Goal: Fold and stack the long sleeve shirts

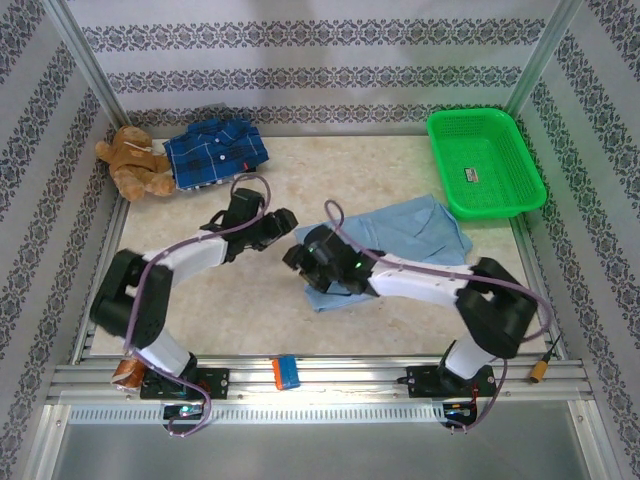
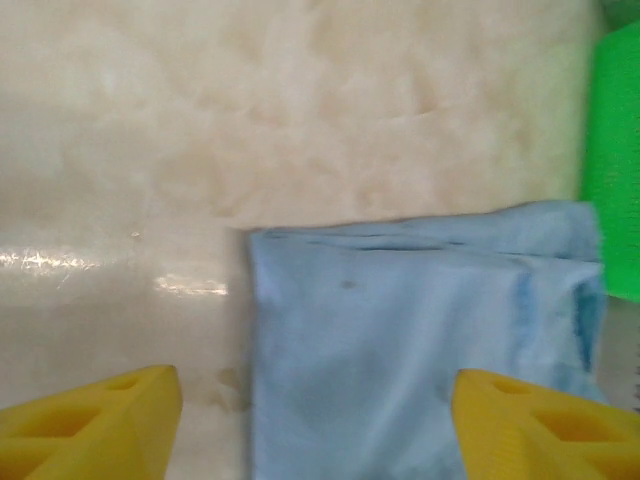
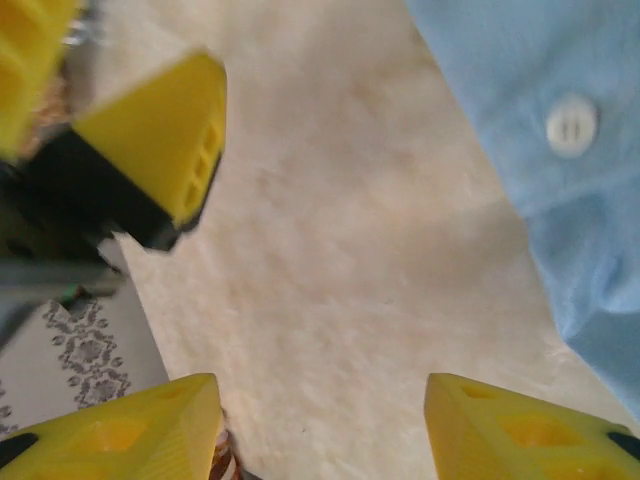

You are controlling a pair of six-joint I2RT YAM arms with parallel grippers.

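Fingers on both arms stand spread wide with nothing between them: from the left wrist I see the left gripper (image 2: 320, 430) with its yellow fingertips (image 2: 100, 420) far apart, looking down on a folded corner of the light blue shirt (image 2: 400, 340). The right gripper (image 3: 320, 430) is just as wide over bare table (image 3: 330, 250), with the shirt's edge and a white button (image 3: 571, 127) off to one side. One finger of the left gripper (image 3: 170, 130) sits close in front of it. From above, the left gripper (image 1: 278, 222) and right gripper (image 1: 298, 256) nearly meet at the middle of the table (image 1: 330, 165). The light blue shirt (image 1: 410, 235) lies flattish right of centre, and my right arm lies across its near edge and hides part of it. The dark blue plaid shirt (image 1: 215, 150) sits folded at the far left corner, touching a brown teddy bear (image 1: 135, 160) on its left, well apart from both grippers. A green basket (image 1: 525, 155) stands at the far right, near the light blue shirt's far corner. On its mesh floor I make out a small dark label (image 1: 472, 175). The same green wall (image 2: 615, 160) edges the left wrist view. On the near rail sit a small blue and orange block (image 1: 286, 371) and a brown roll (image 1: 127, 373).
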